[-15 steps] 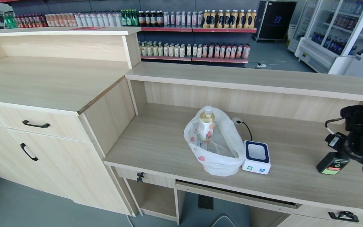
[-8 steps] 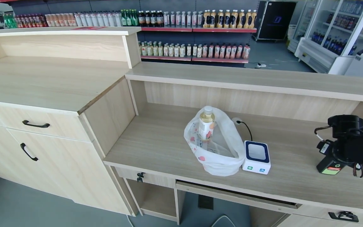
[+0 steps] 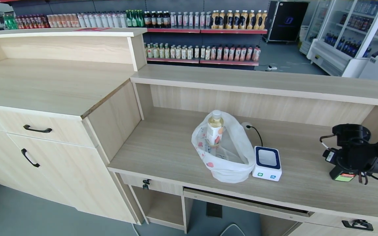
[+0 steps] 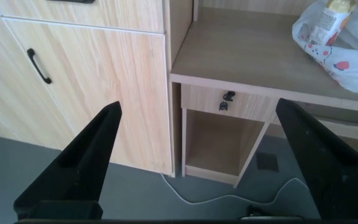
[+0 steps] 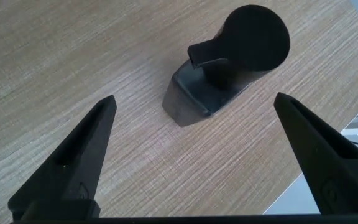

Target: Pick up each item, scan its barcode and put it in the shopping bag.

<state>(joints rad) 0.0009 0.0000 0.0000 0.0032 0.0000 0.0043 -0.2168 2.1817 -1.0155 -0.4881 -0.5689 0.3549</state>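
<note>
Shopping bag [image 3: 228, 164]: white thin plastic with small red printed shapes; it sat slumped and open-mouthed near the middle of the desk [image 3: 162, 147], towards its front edge.
Bottle [image 3: 215, 128]: stood upright inside the bag against its left side, with a white cap, pale yellow drink and a light label bearing some orange.
Bag from the left wrist view: the bag [image 4: 347, 53] and the bottle's label [image 4: 328, 22] showed on the desk top above a small keyed lock.
Handheld scanner [image 3: 342, 173]: black, with a green and red label; it rested on the desk near the right end, well apart from the bag.
Scanner from the right wrist view: a dark body [image 5: 229, 68] with a round head, on bare wood grain.
Right gripper [image 3: 351, 154]: hung just over the handheld scanner; its fingers [image 5: 73, 162] were spread wide and gripped nothing.
Left gripper [image 4: 199, 107]: hung high, facing the desk's front; its fingers [image 4: 79, 168] were spread wide and gripped nothing.
White box [image 3: 267, 159]: a small white unit with a dark-framed top window, just beside the bag on its right, with a black cable running back from it.
Desk: light wood with a raised back ledge; a taller cabinet [image 3: 44, 88] with black handles joined it on the left.
Room: a shop, with bottle racks [image 3: 202, 19] on red shelves behind, glass-door coolers [image 3: 356, 29] at the right, and a grey floor.
</note>
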